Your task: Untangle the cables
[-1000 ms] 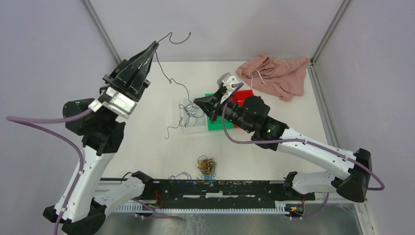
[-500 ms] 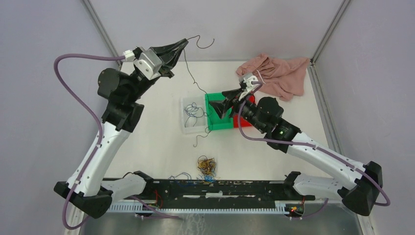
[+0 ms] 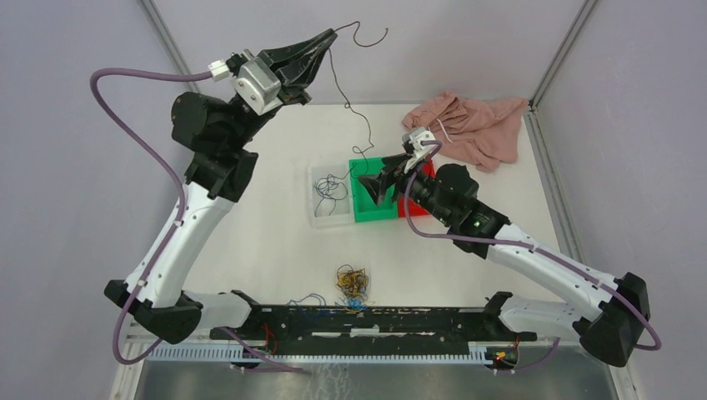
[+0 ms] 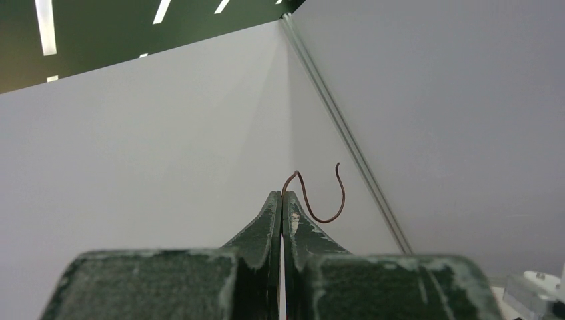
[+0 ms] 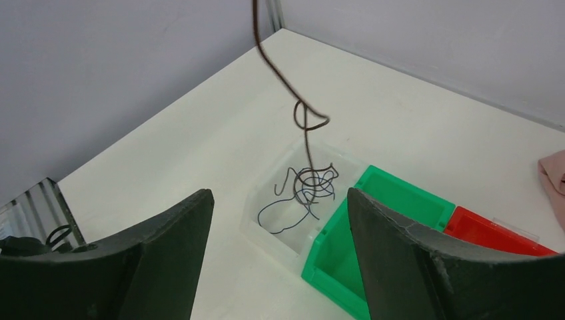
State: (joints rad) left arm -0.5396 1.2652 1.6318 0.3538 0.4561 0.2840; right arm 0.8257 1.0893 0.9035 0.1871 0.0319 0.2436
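My left gripper is raised high near the back wall, shut on a dark red cable. Its short free end curls past the fingertips as a hook. The long part hangs down with a small loop towards a clear bin. That bin holds a loose tangle of blue and dark wires. Whether the hanging cable still touches the tangle I cannot tell. My right gripper hovers open over the green bin, nothing between its fingers. A yellow-orange clump lies near the front edge.
A red bin stands right of the green one, partly under my right arm. A pink cloth with a white drawstring lies at the back right. Thin blue wires rest by the front rail. Grey walls close in the back and sides.
My left gripper swung right and towards the back wall, pulling the dark red cable along. My right gripper opened and drew back to the right over the green bin.
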